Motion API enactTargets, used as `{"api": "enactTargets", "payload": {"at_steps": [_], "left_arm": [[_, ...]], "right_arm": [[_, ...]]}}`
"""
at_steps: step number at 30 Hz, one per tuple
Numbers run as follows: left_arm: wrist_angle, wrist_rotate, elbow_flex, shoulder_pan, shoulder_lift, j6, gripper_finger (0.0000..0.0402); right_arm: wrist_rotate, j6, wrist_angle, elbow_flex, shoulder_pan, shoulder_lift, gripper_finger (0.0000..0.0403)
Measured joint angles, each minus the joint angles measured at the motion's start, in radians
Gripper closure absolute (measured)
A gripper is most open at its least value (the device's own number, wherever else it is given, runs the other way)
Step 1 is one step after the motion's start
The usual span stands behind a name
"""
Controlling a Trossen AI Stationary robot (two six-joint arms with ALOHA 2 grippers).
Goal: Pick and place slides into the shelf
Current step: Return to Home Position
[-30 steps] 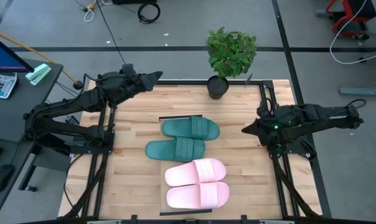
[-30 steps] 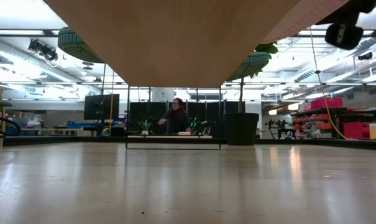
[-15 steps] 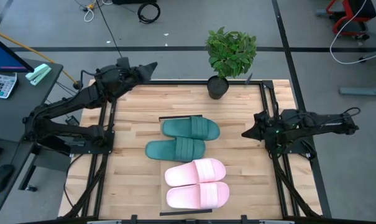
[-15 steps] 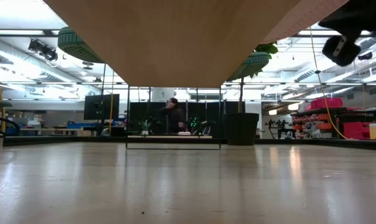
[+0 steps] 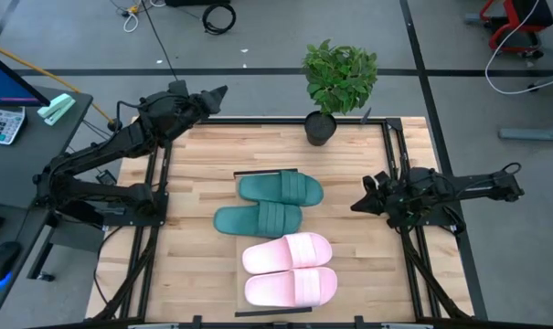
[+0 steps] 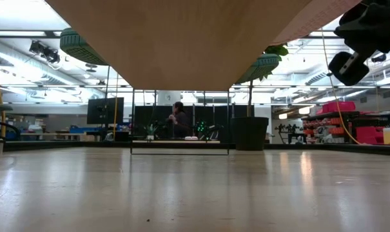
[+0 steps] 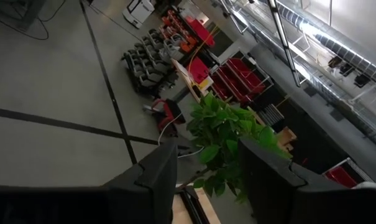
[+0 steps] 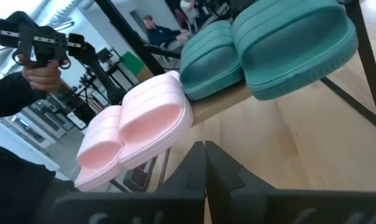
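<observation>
Since 1 second ago both arms have moved. The left gripper (image 5: 217,93) has moved off the wood toward the far-left corner of the desk (image 5: 194,183), and the right gripper (image 5: 356,204) has dropped slightly toward me along the right edge while its arm folded in tighter. In the low view the dark arm part at the upper right has come lower into the picture. The person (image 6: 177,121) far behind has shifted too. The 4 slides have not moved. They lie in a row down the middle on the shelf (image 8: 232,99), a wood board raised on dark metal ends: the 2 green slides (image 5: 280,189) side by side at the far half, the 2 pink slides (image 5: 288,253) touching each other at the near half. My left wrist view shows the left fingers (image 7: 155,180) standing apart with nothing between them. The right fingers (image 8: 194,163) are pressed together, empty, pointing at the slides from beside the shelf. The desk is pale planks in a black frame, with a potted plant (image 5: 340,78) on its far edge. Around it is grey floor with dark lines, loose cables, a side table with a calculator (image 5: 2,123) to the left, and red bins (image 7: 237,74) farther off.
</observation>
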Motion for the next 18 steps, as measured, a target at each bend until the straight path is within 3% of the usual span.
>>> {"api": "enactTargets", "payload": {"at_steps": [7,18], "left_arm": [[0.002,-0.009,0.0,0.0,0.0,0.007,0.023],[0.003,-0.032,0.0,0.0,0.0,0.0,0.023]], "right_arm": [[0.009,-0.043,0.129,-0.062,0.0,-0.011,0.0403],[0.027,-0.097,0.126,-0.067,-0.001,-0.127,0.0403]]}}
